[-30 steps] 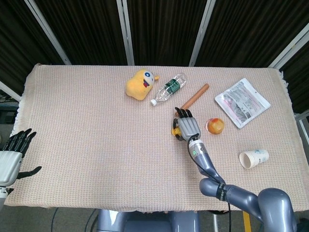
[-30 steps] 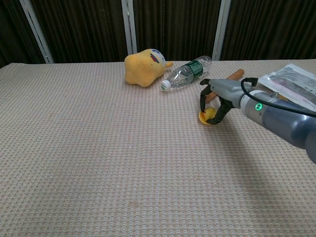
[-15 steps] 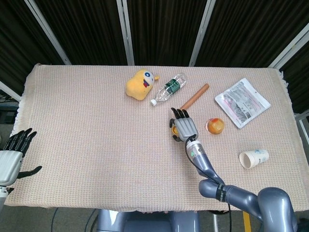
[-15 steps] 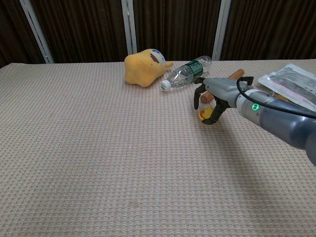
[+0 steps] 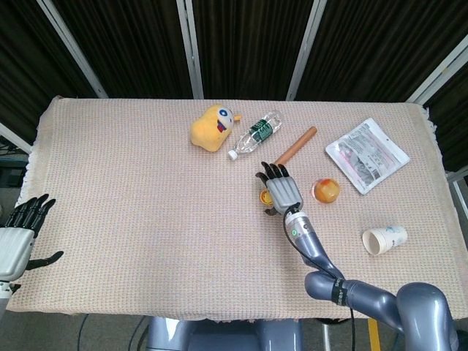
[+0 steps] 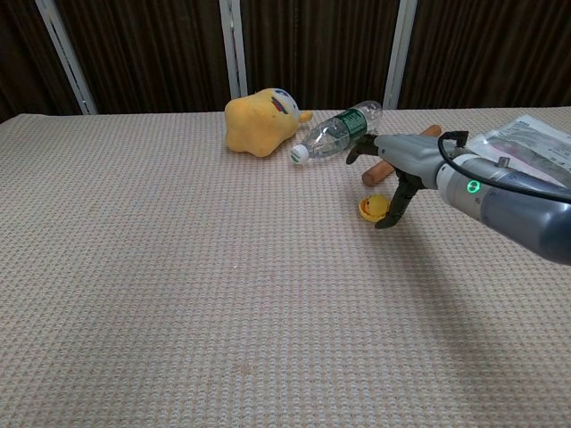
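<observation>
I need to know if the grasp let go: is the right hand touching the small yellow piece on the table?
Cannot tell. In the chest view the right hand hovers over the small yellow piece, its thumb tip reaching down right beside it; no clear gap or contact shows.

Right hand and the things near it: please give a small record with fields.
right hand: fingers apart, above the small yellow piece, thumb reaching down beside it; holds nothing
left hand: open, at the table's left edge, apart from all things
behind right hand: wooden stick, plastic bottle lying down
further right: orange ball, paper cup on its side
</observation>
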You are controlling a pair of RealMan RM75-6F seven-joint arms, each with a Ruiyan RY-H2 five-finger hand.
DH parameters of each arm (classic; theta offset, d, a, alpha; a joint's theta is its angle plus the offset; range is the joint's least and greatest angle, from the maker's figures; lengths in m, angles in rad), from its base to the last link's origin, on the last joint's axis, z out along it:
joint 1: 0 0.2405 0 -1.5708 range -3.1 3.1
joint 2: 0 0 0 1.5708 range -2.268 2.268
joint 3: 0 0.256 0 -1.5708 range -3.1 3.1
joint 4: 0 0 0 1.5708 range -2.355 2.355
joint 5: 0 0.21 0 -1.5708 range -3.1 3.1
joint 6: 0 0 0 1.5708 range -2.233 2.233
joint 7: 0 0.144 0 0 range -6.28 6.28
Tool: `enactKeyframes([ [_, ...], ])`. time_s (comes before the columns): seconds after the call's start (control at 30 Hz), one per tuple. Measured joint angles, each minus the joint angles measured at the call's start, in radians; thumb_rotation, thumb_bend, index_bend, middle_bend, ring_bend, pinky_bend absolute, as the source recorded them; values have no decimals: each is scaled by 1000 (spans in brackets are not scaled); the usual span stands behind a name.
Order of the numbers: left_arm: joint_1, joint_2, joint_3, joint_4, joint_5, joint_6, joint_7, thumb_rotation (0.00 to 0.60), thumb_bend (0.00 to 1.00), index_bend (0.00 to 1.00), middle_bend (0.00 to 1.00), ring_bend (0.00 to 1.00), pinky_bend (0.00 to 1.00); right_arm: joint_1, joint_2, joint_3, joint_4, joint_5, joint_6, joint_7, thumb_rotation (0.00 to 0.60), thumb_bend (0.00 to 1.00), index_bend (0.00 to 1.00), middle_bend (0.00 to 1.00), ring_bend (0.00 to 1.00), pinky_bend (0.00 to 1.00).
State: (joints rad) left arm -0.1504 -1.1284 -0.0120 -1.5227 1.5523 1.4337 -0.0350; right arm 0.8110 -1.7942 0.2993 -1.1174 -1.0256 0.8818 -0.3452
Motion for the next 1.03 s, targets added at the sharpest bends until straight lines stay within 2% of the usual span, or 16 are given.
enactKeyframes([
  [0.17, 1, 3, -2, 0, -3, 2, 2, 600, 0, 0, 0, 0, 101, -36, 91, -31, -75, -29, 47, -41, 600, 0, 8, 0, 0, 0],
  [0.33, 2, 3, -2, 4, 1, 10, 23, 600, 0, 0, 0, 0, 101, -97, 213, -64, -182, -71, 147, -90, 600, 0, 0, 0, 0, 0],
  [0.57, 6, 5, -1, 5, 8, 22, 74, 600, 0, 0, 0, 0, 101, -247, 471, -125, -418, -152, 342, -128, 600, 0, 3, 0, 0, 0],
  [0.7, 9, 4, -1, 6, 10, 31, 116, 600, 0, 0, 0, 0, 101, -361, 589, -173, -507, -206, 468, -115, 600, 0, 36, 0, 0, 0],
  [0.87, 17, 4, 3, -3, -3, 28, 167, 600, 0, 0, 0, 0, 101, -483, 635, -218, -550, -243, 596, -10, 600, 0, 70, 0, 0, 0],
  [1.03, 20, 7, -1, -21, -50, 1, 179, 600, 0, 0, 0, 0, 101, -549, 627, -237, -513, -258, 634, 110, 600, 0, 75, 0, 0, 0],
])
